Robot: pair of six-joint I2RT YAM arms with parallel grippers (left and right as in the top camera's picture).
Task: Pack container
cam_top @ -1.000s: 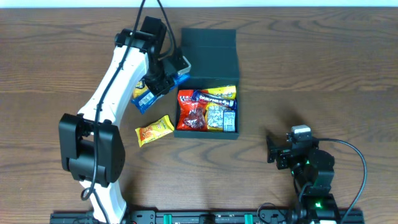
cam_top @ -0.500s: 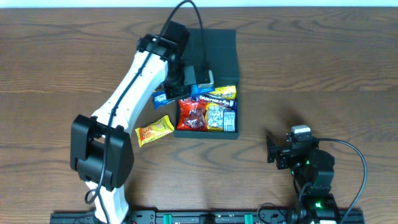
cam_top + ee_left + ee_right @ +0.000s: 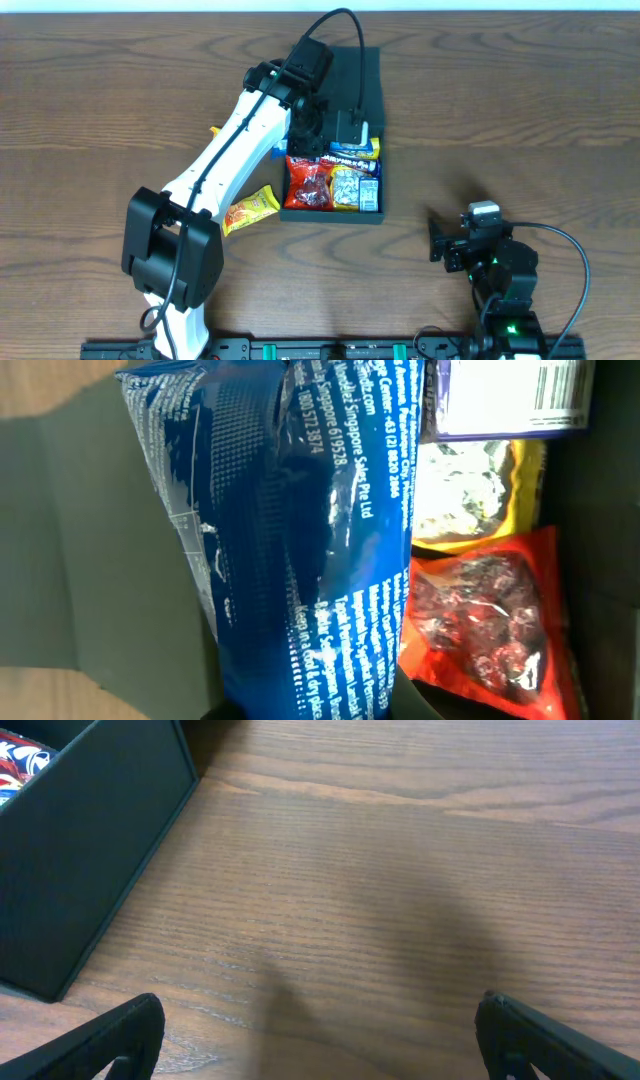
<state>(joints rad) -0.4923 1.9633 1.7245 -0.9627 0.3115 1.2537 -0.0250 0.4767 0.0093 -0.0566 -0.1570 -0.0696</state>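
The dark square container point(image 3: 368, 216) stands at the table's middle with its lid point(image 3: 368, 80) folded back. Inside lie a red packet point(image 3: 308, 186), a pale packet point(image 3: 345, 187) and a yellow-blue packet point(image 3: 362, 150). My left gripper point(image 3: 318, 140) is over the container's far-left part, shut on a blue snack packet point(image 3: 300, 530) that fills the left wrist view; the red packet point(image 3: 490, 610) shows beside it. My right gripper point(image 3: 320, 1030) is open and empty, low over bare wood right of the container point(image 3: 90, 850).
An orange-yellow packet point(image 3: 250, 209) lies on the table left of the container. A bit of a blue packet point(image 3: 279, 152) shows under my left arm. The right arm's base point(image 3: 495, 262) sits at the front right.
My left gripper has carried the blue packet rightward from the table left of the container to above the container's inside. The right arm has not moved.
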